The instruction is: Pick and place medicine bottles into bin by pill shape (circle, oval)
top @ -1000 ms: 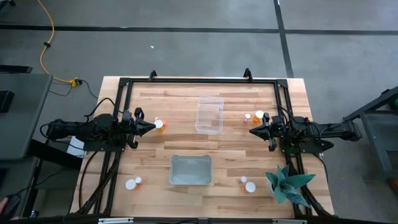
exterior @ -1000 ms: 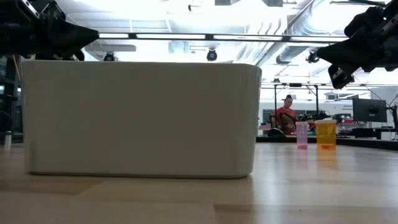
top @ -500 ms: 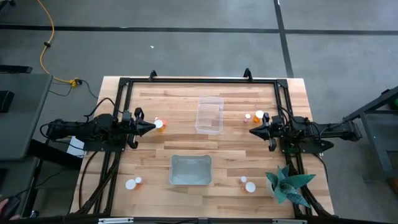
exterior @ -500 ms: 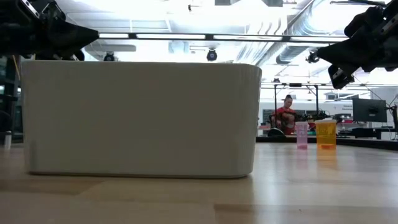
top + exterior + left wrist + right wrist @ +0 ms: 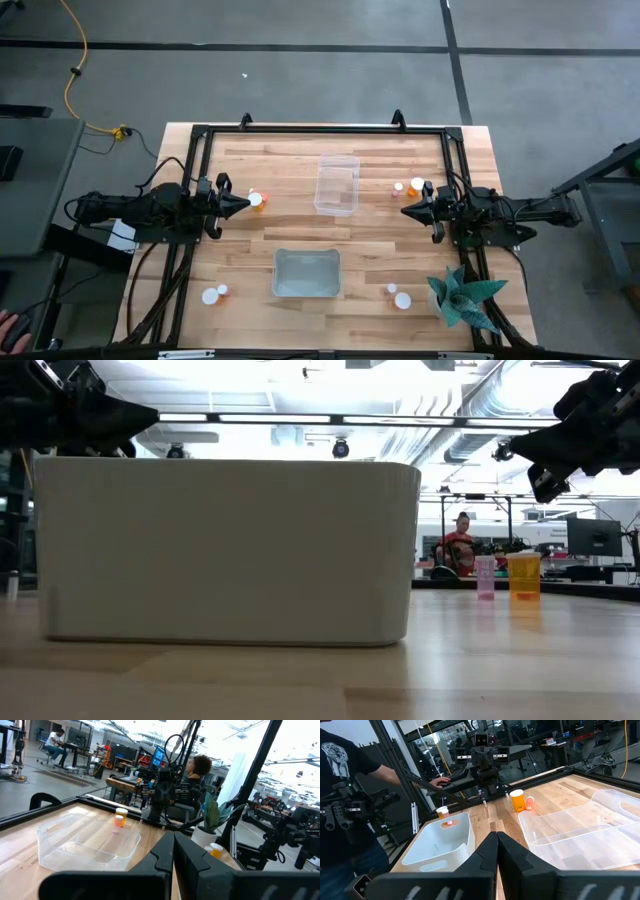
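Nothing has been sorted yet, by the look of it: both bins appear to hold no bottles and every bottle I can spot stands out on the tabletop (image 5: 230, 175). The left gripper (image 5: 243, 204) hangs at the left side with its jaws closed on nothing, tip pointing inward. The right gripper (image 5: 408, 210) mirrors it on the right, jaws also closed and holding nothing.

The clear bin (image 5: 337, 184) sits toward the far middle of the tabletop, the white bin (image 5: 307, 273) toward the near middle. The bottles are paired off around them: an orange bottle (image 5: 257, 200) just beside the left gripper's tip, a pair (image 5: 416, 186) just beyond the right gripper, a pair (image 5: 210, 295) near the front left and a pair (image 5: 400, 298) near the front right, close to a potted plant (image 5: 462, 297).

I'd judge this the very start, before the first pick. The next move calls for one arm to open its jaws and come down over a cap; the orange bottle by the left gripper looks the nearest.

There's open wood between the bins and the arms. The dark frame rail (image 5: 320, 130) rings the tabletop, and the front right pair sits tight to the plant, so that reach looks more cramped.
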